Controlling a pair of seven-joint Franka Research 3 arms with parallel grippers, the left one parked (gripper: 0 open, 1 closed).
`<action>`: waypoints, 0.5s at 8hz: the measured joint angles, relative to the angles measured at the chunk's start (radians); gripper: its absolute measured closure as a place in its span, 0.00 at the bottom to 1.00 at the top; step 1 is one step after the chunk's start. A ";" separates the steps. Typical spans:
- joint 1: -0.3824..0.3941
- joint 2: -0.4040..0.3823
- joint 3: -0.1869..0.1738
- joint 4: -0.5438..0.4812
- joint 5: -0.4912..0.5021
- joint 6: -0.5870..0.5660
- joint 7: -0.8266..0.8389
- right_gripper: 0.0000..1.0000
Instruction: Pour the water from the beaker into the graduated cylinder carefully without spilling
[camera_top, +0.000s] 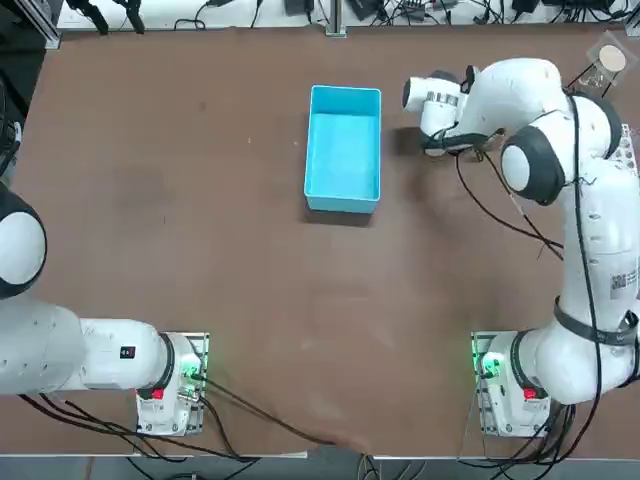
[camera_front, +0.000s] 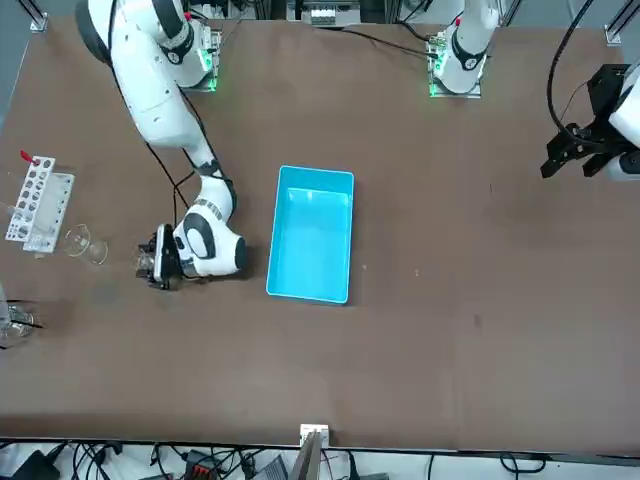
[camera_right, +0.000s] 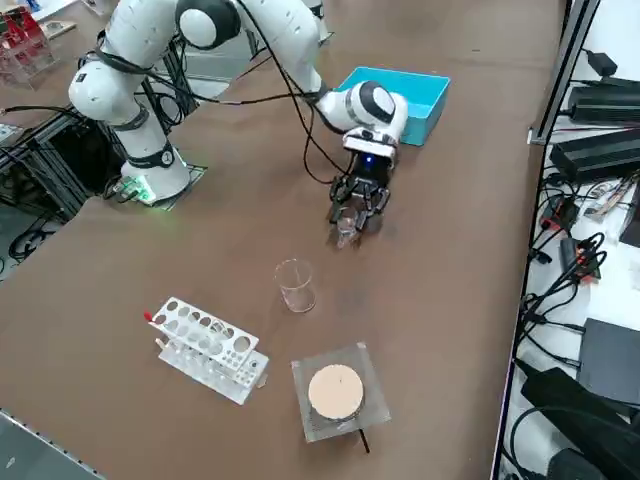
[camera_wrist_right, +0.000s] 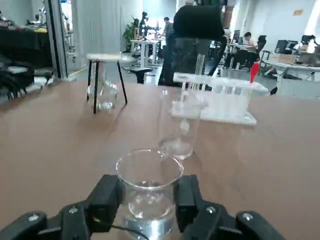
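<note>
Brown bench (camera_top: 200, 200), mostly bare. Blue box (camera_top: 344, 149) sits mid-bench, open top. Off to my right side: white holed rack (camera_right: 210, 350), a white-topped flask on a stand (camera_right: 334, 394), and the graduated cylinder (camera_right: 295, 285) upright between the rack and my wrist. Cables and power bricks run along the bench edge in the side view; the wrist view shows an open lab behind, with desks and people seated far back.

My right end effector (camera_wrist_right: 148, 205) is low over the bench, just beside the blue box on its right in the top view — fingers closed against both sides of the beaker (camera_wrist_right: 148, 187). Beaker is upright, rim level; can't tell if it's lifted. Water (camera_wrist_right: 146, 202) sits in the bottom part of the glass, hardly visible.

Graduated cylinder stands near, straight ahead of the beaker in the wrist view — apart, not touching. Rack is behind it, flask well off to one side.
</note>
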 joint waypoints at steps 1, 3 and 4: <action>-0.018 -0.054 -0.001 0.001 0.011 -0.010 -0.002 0.39; -0.077 -0.167 0.003 -0.011 0.081 -0.003 -0.069 0.39; -0.111 -0.224 0.006 -0.031 0.133 0.019 -0.130 0.39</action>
